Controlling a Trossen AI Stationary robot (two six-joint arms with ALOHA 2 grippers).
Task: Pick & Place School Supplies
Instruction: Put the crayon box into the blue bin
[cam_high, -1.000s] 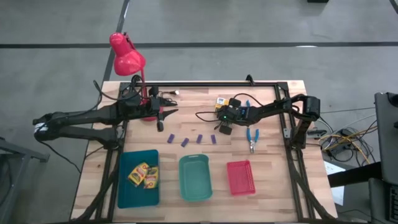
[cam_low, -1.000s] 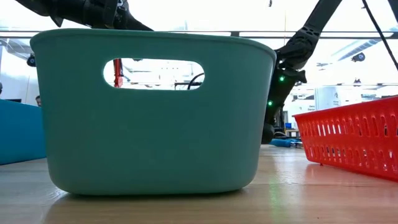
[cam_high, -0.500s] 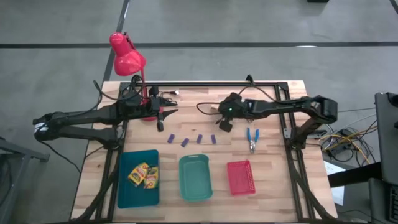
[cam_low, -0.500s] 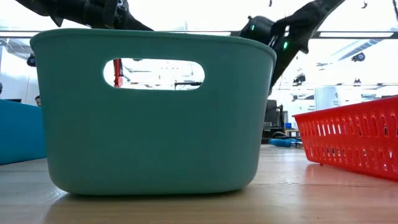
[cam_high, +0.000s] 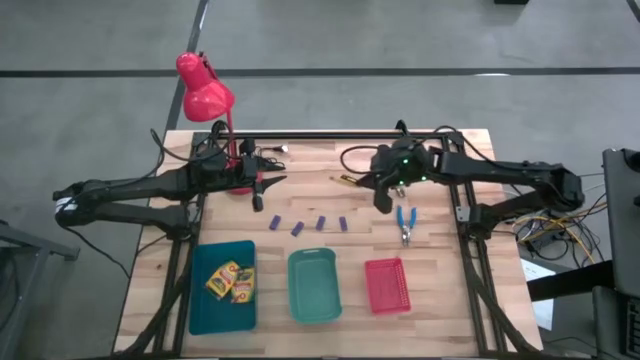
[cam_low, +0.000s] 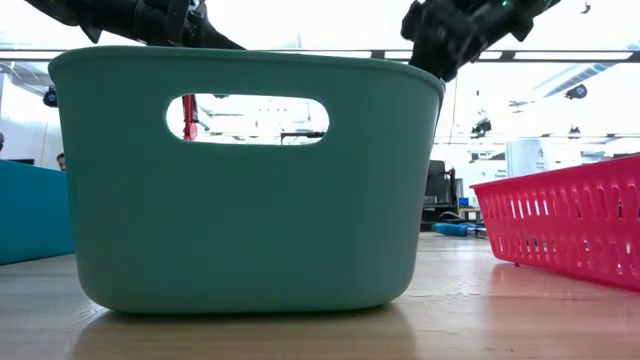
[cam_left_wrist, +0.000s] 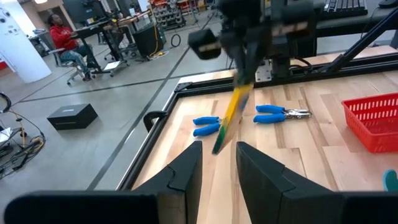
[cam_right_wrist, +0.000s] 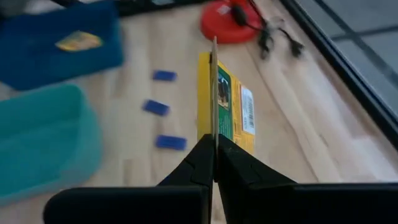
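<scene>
The right gripper (cam_high: 384, 196) hangs above the table behind the red tray (cam_high: 387, 284), its jaws pinched tight on the thin edge of a crayon box (cam_right_wrist: 225, 107). The box is a flat yellow carton with a green panel and a white label on its face; seen from the left wrist it hangs tilted from the fingers, clear of the wood, edge-on (cam_left_wrist: 231, 115). Two more crayon boxes (cam_high: 231, 281) of the same yellow lie in the blue tray (cam_high: 204, 314), left of the teal tray (cam_high: 313, 300). Four purple blocks (cam_high: 296, 229) sit in a loose row on the wood behind the teal tray. One pair of blue-handled pliers (cam_high: 405, 223) lies behind the red tray, and the left wrist view shows a second blue-handled tool (cam_left_wrist: 208, 124) beside it. The left gripper (cam_high: 262, 192) waits by the base of the red lamp (cam_high: 203, 92), jaws partly apart and empty
</scene>
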